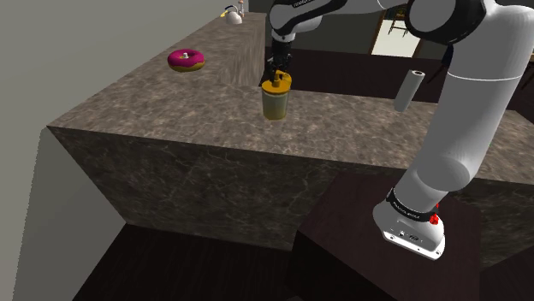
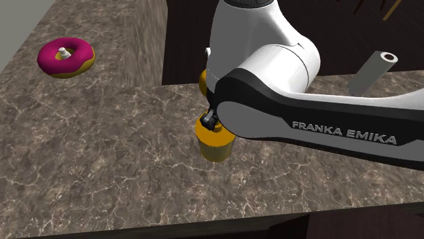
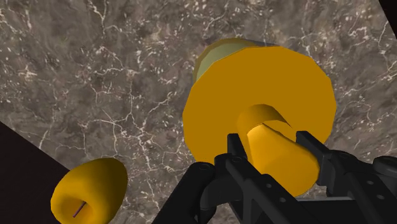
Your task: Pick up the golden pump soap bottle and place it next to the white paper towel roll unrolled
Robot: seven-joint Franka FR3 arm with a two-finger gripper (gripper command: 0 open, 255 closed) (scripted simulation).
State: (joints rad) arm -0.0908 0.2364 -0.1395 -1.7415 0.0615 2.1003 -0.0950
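"FRANKA EMIKA" in white letters on the arm's (image 2: 326,129) dark link.

One bottle (image 1: 275,101), one doughnut (image 1: 186,60), one roll (image 1: 409,90), one yellow ovoid (image 3: 89,194).

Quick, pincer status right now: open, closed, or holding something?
Pincer: closed on the pump head of the golden soap bottle, with one finger against each side.

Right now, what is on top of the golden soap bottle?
The black gripper sits on the soap bottle, clasping its orange pump. Its fingers cover the pump's sides.
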